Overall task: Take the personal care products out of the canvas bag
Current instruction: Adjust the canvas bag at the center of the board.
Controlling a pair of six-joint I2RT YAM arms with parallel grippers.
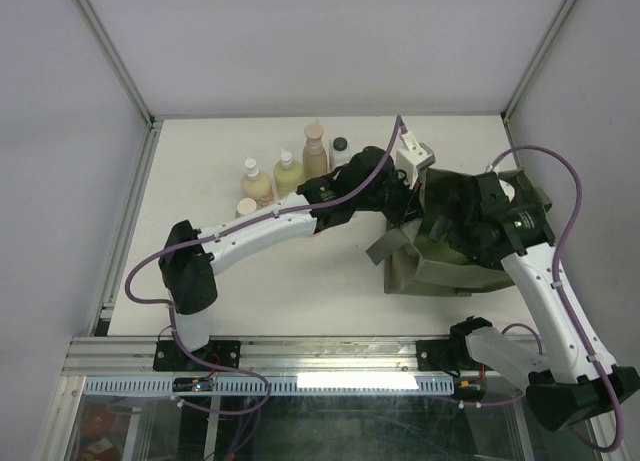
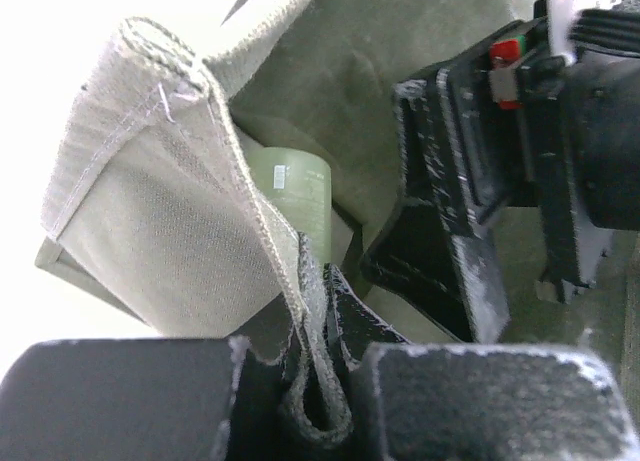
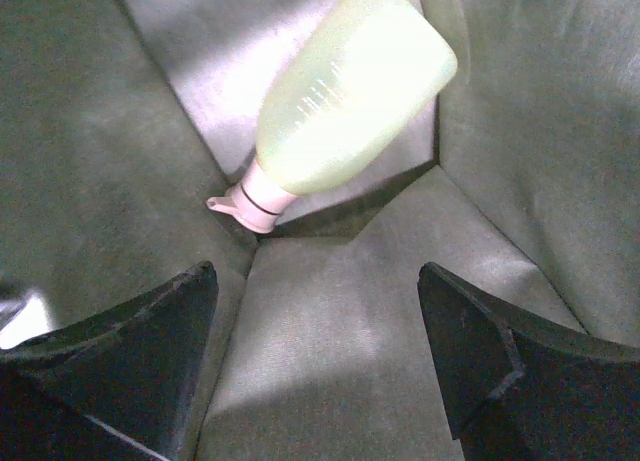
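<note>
Top view: canvas bag (image 1: 425, 273) lies right of centre on the table (image 1: 300, 281). Both arms converge on its mouth and cover it, so claws and contents can't be read from there.

Left wrist view fills that in. Left gripper (image 2: 318, 396) is clamped together on a fold of the bag rim, with the fabric pinched between its fingers. Below the rim is a pale green labelled bottle (image 2: 298, 186), with the right arm's black fingers just beside it.

Right wrist view: right gripper (image 3: 318, 281) is inside the bag, jaws apart, nothing between them. Yellow-green bottle (image 3: 350, 91) lies on its side ahead of the fingertips, pink cap toward them, not touched. Can't tell if the two views show the same bottle.

Outside the bag, a row of upright bottles (image 1: 288, 174) stands at the back of the table. A short beige bottle (image 1: 247, 208) sits nearer, just beside the left arm.
</note>
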